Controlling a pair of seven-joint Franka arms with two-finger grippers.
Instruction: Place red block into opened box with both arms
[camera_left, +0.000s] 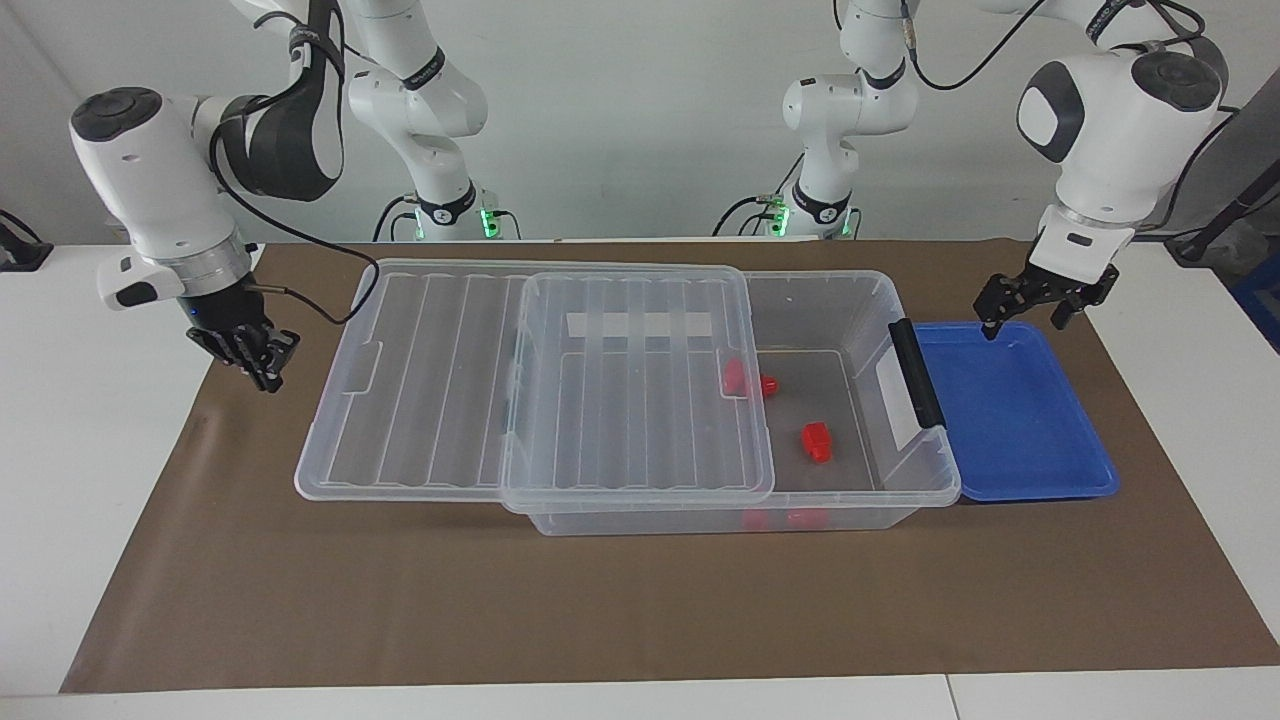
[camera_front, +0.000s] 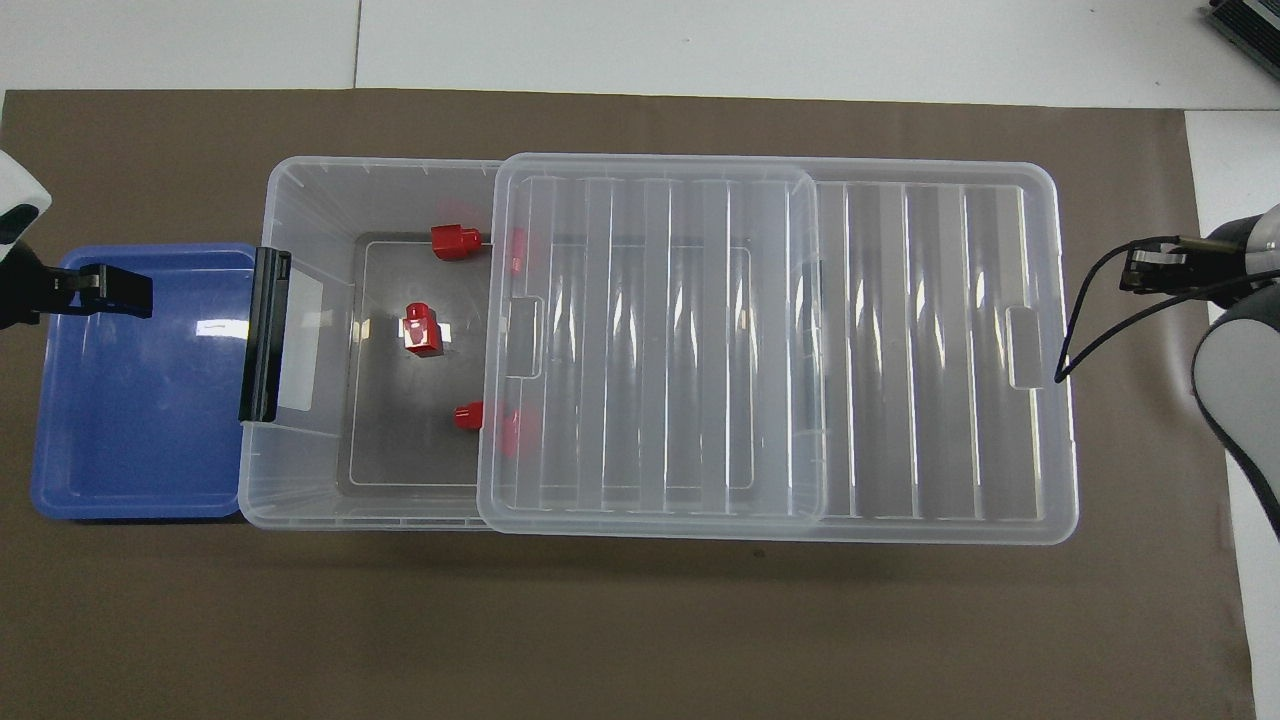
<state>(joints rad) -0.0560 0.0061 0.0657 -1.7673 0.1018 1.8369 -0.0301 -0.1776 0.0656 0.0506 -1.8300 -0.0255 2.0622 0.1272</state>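
The red block (camera_left: 817, 441) (camera_front: 423, 331) lies loose on the floor of the clear box (camera_left: 900, 495) (camera_front: 300, 470), in its uncovered part. The ribbed lid (camera_left: 430, 380) (camera_front: 900, 350) is slid toward the right arm's end and covers about half the box. My left gripper (camera_left: 1030, 310) (camera_front: 110, 290) hangs open and empty over the corner of the blue tray farther from the robots. My right gripper (camera_left: 262, 365) (camera_front: 1150, 270) is shut on nothing, high over the brown mat just off the lid's end.
Other small red pieces (camera_left: 765, 385) (camera_front: 455, 241) lie in the box, some half under the lid. The box's black handle (camera_left: 915, 375) faces the shallow blue tray (camera_left: 1020, 430) (camera_front: 130, 430), which touches that end. A brown mat (camera_left: 600, 610) covers the table.
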